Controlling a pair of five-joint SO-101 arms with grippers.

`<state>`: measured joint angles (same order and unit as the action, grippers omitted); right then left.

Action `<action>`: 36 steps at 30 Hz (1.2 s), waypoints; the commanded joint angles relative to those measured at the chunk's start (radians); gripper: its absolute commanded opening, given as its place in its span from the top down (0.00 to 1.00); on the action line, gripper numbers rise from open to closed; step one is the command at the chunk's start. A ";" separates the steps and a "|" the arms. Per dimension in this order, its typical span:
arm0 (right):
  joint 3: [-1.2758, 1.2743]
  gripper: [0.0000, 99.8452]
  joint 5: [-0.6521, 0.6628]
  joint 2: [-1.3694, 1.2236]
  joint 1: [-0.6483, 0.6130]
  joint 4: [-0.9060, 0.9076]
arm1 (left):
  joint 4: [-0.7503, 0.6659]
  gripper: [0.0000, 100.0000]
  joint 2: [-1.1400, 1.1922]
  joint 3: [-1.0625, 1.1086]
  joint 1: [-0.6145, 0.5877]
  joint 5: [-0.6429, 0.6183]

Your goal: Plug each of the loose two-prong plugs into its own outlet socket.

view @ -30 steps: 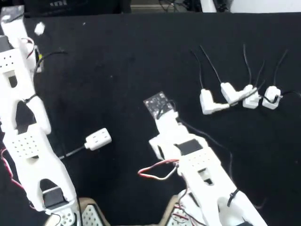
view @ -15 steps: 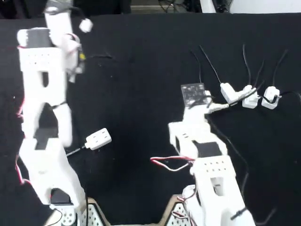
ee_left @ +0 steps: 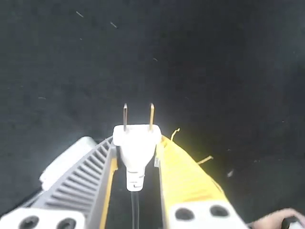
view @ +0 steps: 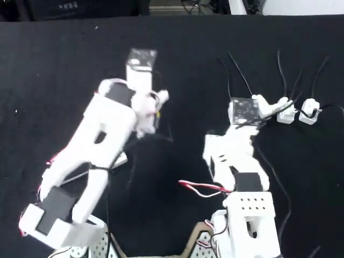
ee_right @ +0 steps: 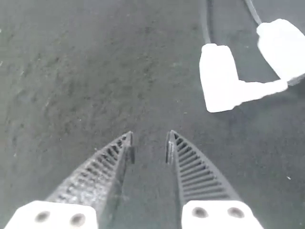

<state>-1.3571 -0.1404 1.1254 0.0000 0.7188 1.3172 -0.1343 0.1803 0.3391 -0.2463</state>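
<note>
plug [ee_left: 137,145] clamped in left gripper [ee_left: 136,141], prongs [ee_left: 125,117] forward; right gripper [ee_right: 149,138] slightly parted near outlet sockets with plugs [ee_right: 219,78] in them

Black bench [view: 64,59] carries a cluster of white outlet sockets near its far right corner. They lie close together on the dark cloth, thin black cords [view: 239,70] trailing toward the far edge. An outlet socket with a plug [ee_right: 221,78] in its side lies flat just beside a second socket [ee_right: 283,47]. Pale specks [ee_left: 78,14] dot the surface.
</note>
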 commanded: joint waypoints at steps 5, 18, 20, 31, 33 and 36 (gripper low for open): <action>0.007 0.89 -0.025 0.028 0.029 0.008 | -0.520 0.96 -0.077 0.355 0.183 -0.219; 0.007 0.89 -0.026 0.024 0.028 0.000 | -0.456 0.73 -0.218 0.371 0.090 -0.229; 0.005 0.89 -0.026 0.024 0.011 -0.002 | -0.400 0.73 -0.281 0.380 0.013 -0.123; -0.058 0.89 -0.018 0.022 -0.285 -0.044 | -0.210 0.73 -0.358 0.625 -0.479 0.496; -0.059 0.89 -0.018 0.022 -0.305 -0.044 | -0.187 0.73 -0.359 0.662 -0.512 0.654; -0.059 0.89 -0.018 0.022 -0.310 -0.046 | -0.181 0.73 -0.358 0.705 -0.524 0.839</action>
<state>-1.4216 -0.1557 1.1270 -0.2900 0.6974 1.1239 -0.4641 0.8615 -0.1596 0.3414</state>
